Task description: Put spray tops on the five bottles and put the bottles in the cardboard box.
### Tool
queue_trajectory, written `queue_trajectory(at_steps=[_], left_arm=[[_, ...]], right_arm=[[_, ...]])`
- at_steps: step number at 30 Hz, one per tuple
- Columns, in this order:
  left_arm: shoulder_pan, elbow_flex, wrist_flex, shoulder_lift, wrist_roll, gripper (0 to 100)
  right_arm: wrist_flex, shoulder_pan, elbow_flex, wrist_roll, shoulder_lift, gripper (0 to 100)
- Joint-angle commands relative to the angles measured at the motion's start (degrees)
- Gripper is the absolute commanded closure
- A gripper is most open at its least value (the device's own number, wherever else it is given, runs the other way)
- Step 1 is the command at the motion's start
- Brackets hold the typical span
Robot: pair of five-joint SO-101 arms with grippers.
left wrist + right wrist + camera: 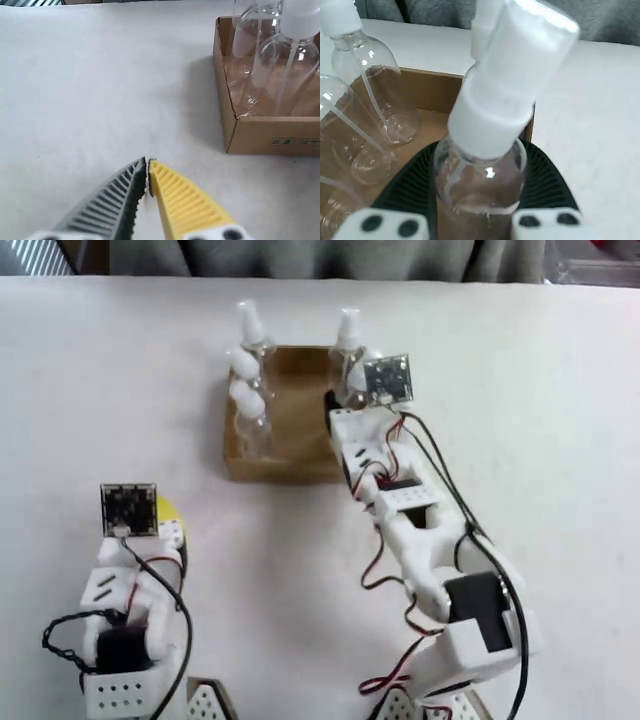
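Over the right side of the box, the right fingers (407,180) are pinching a clear bottle (480,187) round its shoulder, one black finger on each side of it. The bottle stands neck up with a white spray top (512,75) fitted. Whether its base touches the box floor cannot be told. Behind and below it is the brown box (427,87), open at the top. Further left inside it stand more clear bottles (375,85), each with a white top and a thin tube running down inside. From above, those bottles (248,400) form a row along the left wall of the box (290,470). Another capped one (347,335) stands in the far right corner, just beyond the right arm's wrist. The box sits on the white bench (520,390), about midway across and toward the far side. At the near left of the bench, well apart from the box, the left fingers (182,200) are pressed together, grey against yellow, their tips meeting over the bench surface. The box lies to their right and farther off.
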Motion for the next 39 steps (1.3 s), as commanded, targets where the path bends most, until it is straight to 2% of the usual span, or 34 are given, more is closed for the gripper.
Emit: queue_trajectory(at_steps=[1, 12, 27, 34, 39], left_arm=[[-0.84, -0.09, -0.09, -0.40, -0.53, 98], [-0.84, -0.09, -0.09, -0.40, -0.53, 98], [-0.84, -0.09, -0.09, -0.40, -0.53, 98], [-0.84, -0.09, -0.09, -0.40, -0.62, 98], [-0.84, -0.09, -0.09, -0.40, -0.62, 98]], right_arm=[[-1.36, 0.40, -3.87, 0.00, -0.04, 98.3], [-1.45, 0.57, -6.15, 0.00, 5.58, 98.3], [-1.45, 0.57, -6.15, 0.00, 5.58, 97.5], [-1.45, 0.22, -6.15, 0.00, 5.58, 81.2], [-1.45, 0.04, -6.15, 0.00, 5.58, 79.7]])
